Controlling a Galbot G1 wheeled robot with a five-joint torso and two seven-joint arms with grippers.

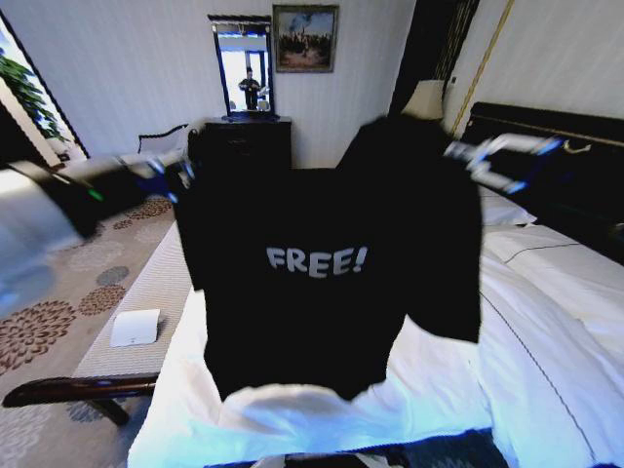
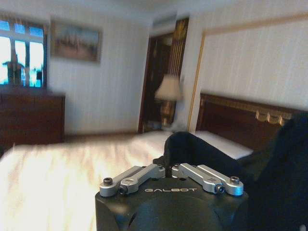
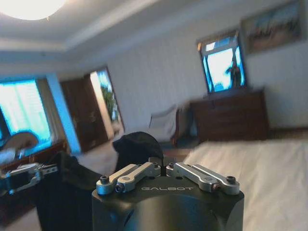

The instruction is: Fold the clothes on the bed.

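Two tools, left tool (image 1: 180, 175) and right tool (image 1: 468, 156), each clamped on T-shirt (image 1: 327, 263), hanging between them above bed (image 1: 546, 322).

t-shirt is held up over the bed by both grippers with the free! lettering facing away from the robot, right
Not quite. The head view shows the FREE! lettering facing the robot. The rest holds: the T-shirt hangs above the bed, pinched by the left gripper and right gripper.

Black T-shirt (image 1: 331, 263), white "FREE!" lettering; white bed (image 1: 546, 322); brown floral-patterned carpet (image 1: 58, 312); dark wooden dresser (image 1: 249, 144).
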